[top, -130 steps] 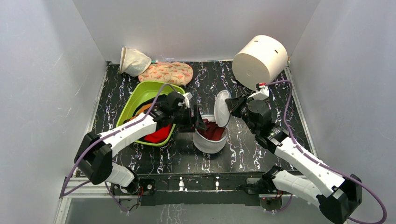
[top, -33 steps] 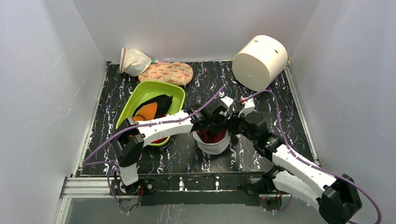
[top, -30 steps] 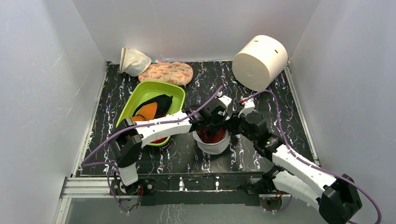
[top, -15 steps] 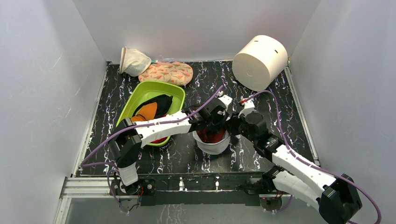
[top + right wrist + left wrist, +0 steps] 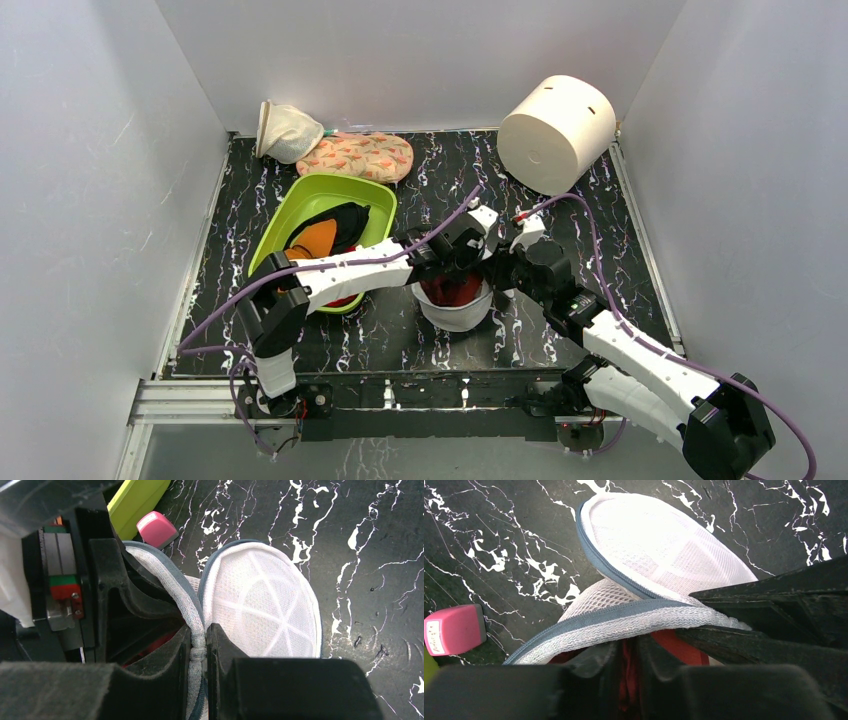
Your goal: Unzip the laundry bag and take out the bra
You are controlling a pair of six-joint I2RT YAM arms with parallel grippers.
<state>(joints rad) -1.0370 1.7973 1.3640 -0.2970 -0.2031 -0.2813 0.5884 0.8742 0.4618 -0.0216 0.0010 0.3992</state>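
Note:
The laundry bag point(image 5: 455, 312) stands at the table's middle, a white mesh bowl with a grey-blue zip band point(image 5: 624, 622). It is unzipped, and its lid point(image 5: 664, 550) is folded back onto the table. Inside lies the red bra point(image 5: 455, 290). My left gripper point(image 5: 629, 672) reaches down into the bag from the left, shut on a fold of the bra's red cloth. My right gripper point(image 5: 199, 655) is shut on the bag's bunched rim at its right side, next to the lid point(image 5: 260, 605). In the top view both grippers crowd over the bag's opening.
A lime-green basin point(image 5: 335, 192) of clothes stands just left of the bag. A pink block point(image 5: 454, 630) lies between them. At the back are a cream mesh pouch point(image 5: 288, 132), a patterned cloth point(image 5: 358, 157) and a big white cylinder point(image 5: 556, 132).
Earlier the left gripper stood open beside the bag; it has since gone into the opening. In the last half second its jaws closed on the red cloth. The right arm came down and took hold of the bag's rim.

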